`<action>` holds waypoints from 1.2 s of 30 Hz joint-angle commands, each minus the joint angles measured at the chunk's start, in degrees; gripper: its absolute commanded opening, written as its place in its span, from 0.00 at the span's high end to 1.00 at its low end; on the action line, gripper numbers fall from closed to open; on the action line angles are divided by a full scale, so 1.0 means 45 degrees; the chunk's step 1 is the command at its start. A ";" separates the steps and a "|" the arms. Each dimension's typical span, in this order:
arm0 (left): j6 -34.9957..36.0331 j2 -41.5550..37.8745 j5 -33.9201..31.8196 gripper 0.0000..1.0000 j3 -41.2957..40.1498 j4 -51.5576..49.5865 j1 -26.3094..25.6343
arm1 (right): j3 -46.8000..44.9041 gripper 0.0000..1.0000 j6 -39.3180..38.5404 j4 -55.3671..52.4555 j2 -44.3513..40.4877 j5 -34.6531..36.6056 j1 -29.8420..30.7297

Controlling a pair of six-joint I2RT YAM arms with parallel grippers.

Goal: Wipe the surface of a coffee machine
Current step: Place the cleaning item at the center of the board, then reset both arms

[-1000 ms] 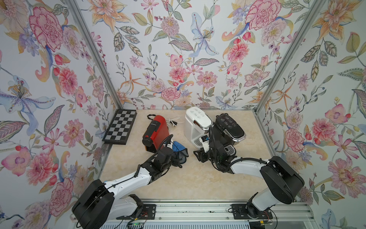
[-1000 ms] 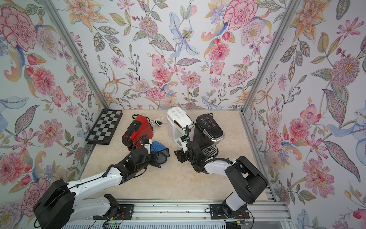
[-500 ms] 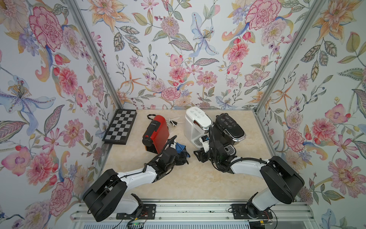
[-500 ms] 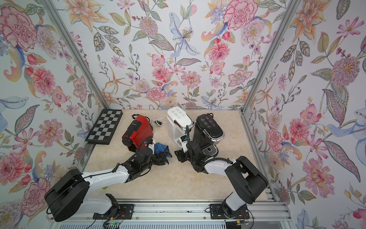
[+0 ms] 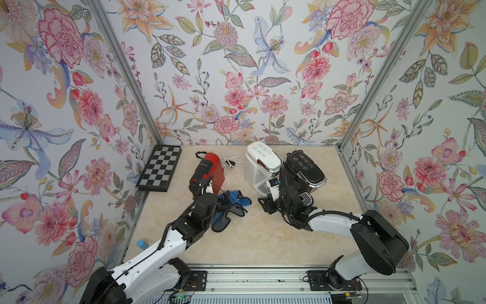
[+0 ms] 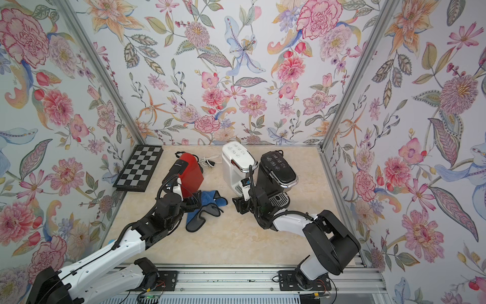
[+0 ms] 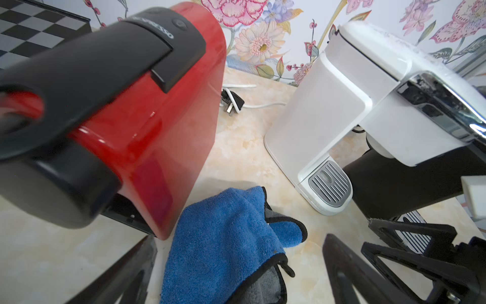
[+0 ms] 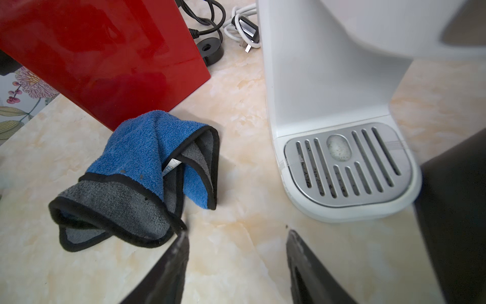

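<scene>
A chessboard (image 5: 160, 168) lies at the desk's (image 5: 249, 242) far left corner. Next stands the red coffee machine (image 5: 210, 171). The blue-and-grey cloth (image 5: 232, 208) lies crumpled just beside its front, below the widely spread fingers of the left end effector (image 7: 238, 244). The right end effector (image 8: 236, 237), jaws apart, hovers before the white coffee machine (image 5: 259, 163). The black coffee machine (image 5: 305, 168) stands nearest the right edge.

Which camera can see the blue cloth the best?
The right wrist view: nearly the whole blue cloth shows, close and sharp. The left wrist view cuts off its near end. In both top views it is small, and the left arm hides part.
</scene>
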 commanded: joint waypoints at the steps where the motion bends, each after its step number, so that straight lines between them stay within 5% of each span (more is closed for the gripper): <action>1: 0.0370 -0.0715 -0.0480 0.01 -0.0549 -0.0703 0.0322 | -0.0298 0.40 -0.0003 -0.0153 -0.0796 0.0412 -0.0072; 5: 0.0779 -0.0591 -0.0234 0.01 -0.1011 -0.0141 0.0658 | -0.0355 0.39 0.0103 -0.0773 -0.1548 0.0764 -0.0071; 13: 0.1511 -0.1266 -0.2570 0.01 -0.2304 0.1979 0.1835 | -0.0794 0.34 -0.0039 -0.3238 -0.3637 0.3627 -0.0526; 22: 0.3387 -0.2979 -0.4706 0.01 -0.4414 0.5059 0.4046 | -0.2079 0.23 0.0652 -0.4575 -0.7009 0.5794 -0.2851; 36: 0.5677 -0.3827 -0.4222 0.01 -0.6121 0.7467 0.6347 | -0.4016 0.06 0.1889 -0.3667 -0.8793 0.6395 -0.7191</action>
